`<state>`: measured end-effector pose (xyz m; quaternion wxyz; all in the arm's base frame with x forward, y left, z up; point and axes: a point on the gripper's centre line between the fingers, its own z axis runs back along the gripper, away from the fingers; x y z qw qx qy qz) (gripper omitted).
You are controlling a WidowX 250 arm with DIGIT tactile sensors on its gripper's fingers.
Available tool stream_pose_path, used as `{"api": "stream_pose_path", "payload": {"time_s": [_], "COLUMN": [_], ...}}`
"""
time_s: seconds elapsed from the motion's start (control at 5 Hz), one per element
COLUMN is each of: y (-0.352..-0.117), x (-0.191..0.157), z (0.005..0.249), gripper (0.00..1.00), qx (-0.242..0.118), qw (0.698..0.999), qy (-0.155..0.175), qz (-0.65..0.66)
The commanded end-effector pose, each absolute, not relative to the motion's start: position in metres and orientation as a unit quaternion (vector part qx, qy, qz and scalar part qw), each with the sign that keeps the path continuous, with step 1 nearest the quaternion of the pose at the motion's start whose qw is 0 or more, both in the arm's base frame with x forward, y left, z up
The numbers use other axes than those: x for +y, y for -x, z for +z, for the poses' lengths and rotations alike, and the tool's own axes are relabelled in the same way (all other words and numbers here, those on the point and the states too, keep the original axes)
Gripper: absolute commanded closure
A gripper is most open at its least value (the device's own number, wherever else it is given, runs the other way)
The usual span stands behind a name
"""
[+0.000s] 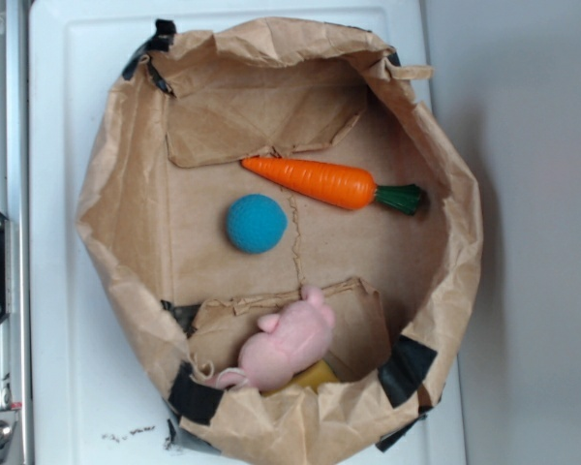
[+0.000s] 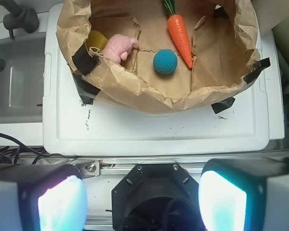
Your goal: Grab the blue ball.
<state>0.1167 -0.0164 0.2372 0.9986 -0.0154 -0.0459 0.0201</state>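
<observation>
The blue ball (image 1: 257,223) (image 2: 164,61), small, teal and fuzzy, rests on the floor of a crumpled brown paper bag (image 1: 116,232) (image 2: 149,96). An orange carrot (image 1: 315,181) (image 2: 179,32) lies just beyond it. A pink plush toy (image 1: 286,344) (image 2: 119,46) sits near the bag's rim. In the wrist view my gripper (image 2: 142,202) is open, its two pale fingers (image 2: 61,204) wide apart with nothing between them. It is held high, far back from the bag, over the black arm base. The gripper does not show in the exterior view.
The bag stands on a white lid (image 1: 53,291) (image 2: 159,130), its rim raised all around. A yellow object (image 1: 315,376) (image 2: 97,39) lies under the plush. A metal rail (image 2: 192,163) and the black arm base (image 2: 156,192) are under the gripper; a grey sink (image 2: 14,82) is at left.
</observation>
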Motion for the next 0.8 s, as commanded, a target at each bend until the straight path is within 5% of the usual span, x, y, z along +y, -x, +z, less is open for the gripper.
{"api": "stream_pose_path", "payload": {"time_s": [0.0,0.2,0.6], "y": [-0.117,-0.163,-0.187], "x": [-0.016,-0.021,0.006], "z": [0.237,0.228,0.200], "gripper": [0.00,0.00,0.00], "qx": [-0.046,-0.047,-0.082], "qw": [0.999,0.997,0.978], "qy": [0.015,0.018,-0.014], "qz": [0.020,0.064,0.190]}}
